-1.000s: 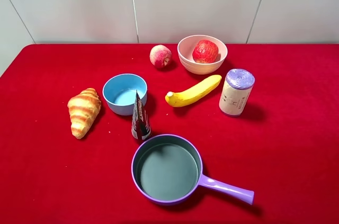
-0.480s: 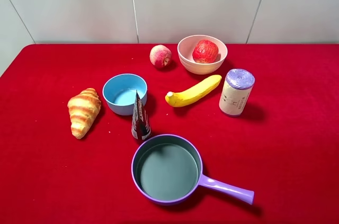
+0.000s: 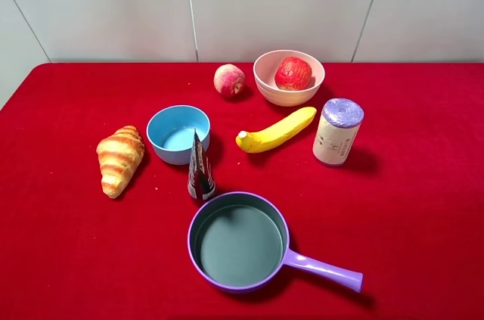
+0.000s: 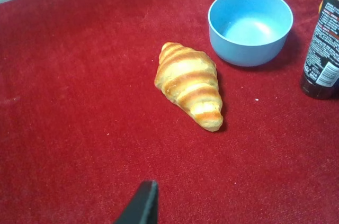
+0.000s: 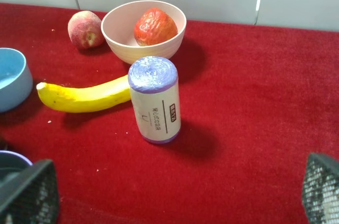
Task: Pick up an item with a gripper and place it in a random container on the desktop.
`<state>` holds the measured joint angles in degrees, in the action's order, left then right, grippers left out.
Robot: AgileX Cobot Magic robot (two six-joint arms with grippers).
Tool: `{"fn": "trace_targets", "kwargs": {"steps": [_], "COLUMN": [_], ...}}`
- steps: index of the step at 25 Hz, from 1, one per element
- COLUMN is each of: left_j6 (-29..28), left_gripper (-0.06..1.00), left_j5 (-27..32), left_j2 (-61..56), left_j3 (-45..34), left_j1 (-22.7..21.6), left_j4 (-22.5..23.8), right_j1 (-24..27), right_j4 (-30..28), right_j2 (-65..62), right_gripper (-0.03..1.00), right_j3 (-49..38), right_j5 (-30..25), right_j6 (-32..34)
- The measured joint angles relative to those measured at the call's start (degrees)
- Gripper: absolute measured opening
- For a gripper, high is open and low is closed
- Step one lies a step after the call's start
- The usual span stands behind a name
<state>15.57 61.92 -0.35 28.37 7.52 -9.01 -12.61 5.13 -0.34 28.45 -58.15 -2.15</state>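
The red apple lies inside the pale pink bowl at the back of the red desktop. The right wrist view shows the apple in the bowl too. Neither arm shows in the exterior view. My right gripper is open and empty, its two fingers wide apart, well above the cloth in front of the wrapped roll. Of my left gripper only one black fingertip shows, above bare cloth near the croissant.
A peach sits left of the pink bowl. In front lie a banana, an upright purple-topped roll, a blue bowl, a croissant, a dark pointed packet and a purple pan.
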Motion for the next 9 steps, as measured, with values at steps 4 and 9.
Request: {"fn": "trace_targets", "kwargs": {"steps": [4, 9], "left_j6": [0.0, 0.0], "left_gripper": [0.99, 0.99], "left_j5": [0.0, 0.0], "left_j2": [0.0, 0.0], "left_j3": [0.0, 0.0], "left_j1": [0.0, 0.0], "left_j4": [0.0, 0.0], "right_j1": [0.0, 0.0], "right_j4": [0.0, 0.0], "right_j2": [0.0, 0.0], "right_gripper": [0.69, 0.69], "right_j3": [0.0, 0.0], "right_j5": [0.0, 0.0], "right_j6": [0.0, 0.0]}}
